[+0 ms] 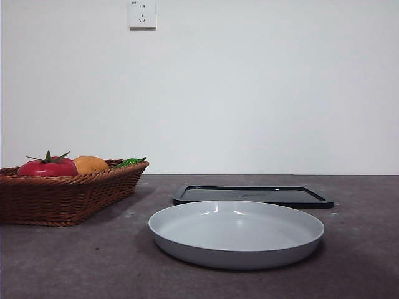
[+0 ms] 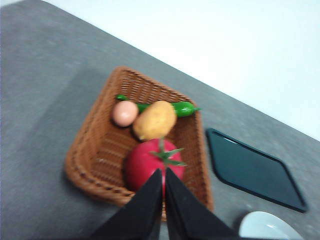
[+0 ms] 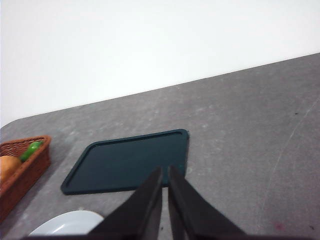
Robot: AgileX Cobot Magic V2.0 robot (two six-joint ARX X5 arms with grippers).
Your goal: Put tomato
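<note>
We see the round glossy red tomato [image 2: 150, 167] in the brown wicker basket [image 2: 95, 150], bench's left side, beside the orange-brown fruit [image 2: 155, 120]. Left tool [image 2: 163, 175] hovers short of the basket, jaws closed, empty. Likely smooth, slippery, firm; grip across its widest part, clear of the stem.

Bright, even light; soft shadows; left wrist view blurred.

No legible txt or labels.
</note>
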